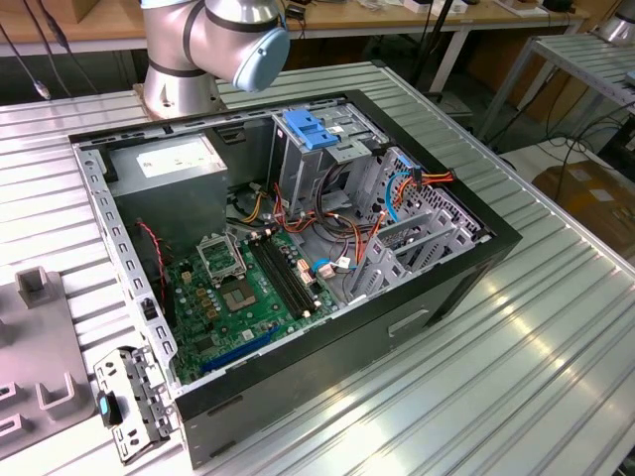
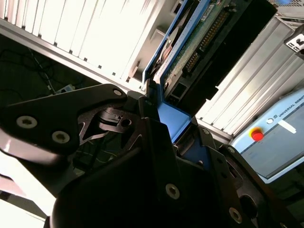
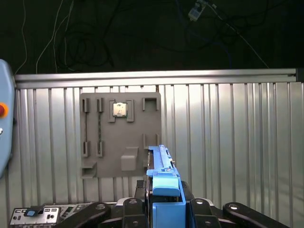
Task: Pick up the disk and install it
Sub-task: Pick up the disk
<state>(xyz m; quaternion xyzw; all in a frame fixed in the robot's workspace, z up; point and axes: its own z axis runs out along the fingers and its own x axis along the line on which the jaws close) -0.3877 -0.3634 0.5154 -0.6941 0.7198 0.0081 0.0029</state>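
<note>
Here, the hand [image 3: 164, 208] grips disk [image 3: 165, 180] over ribbed table [image 3: 228, 142].

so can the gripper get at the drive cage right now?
Probably yes: the case lies open, nothing hangs over the drive cage, but a blue bracket sits on it and the gripper holds the disk.

We see an arm [image 1: 198, 40] of smooth silver-grey metal, its thick round joint closed by a pale blue cap [image 1: 260, 52]. In both wrist views the gripper [image 2: 171, 114] [image 3: 165, 194] is matt black, built of flat, angular link plates with rounded ends and webbed cut-outs. Small silver round-headed screws [image 2: 26, 122] pin them. The jaws are black too.
</note>
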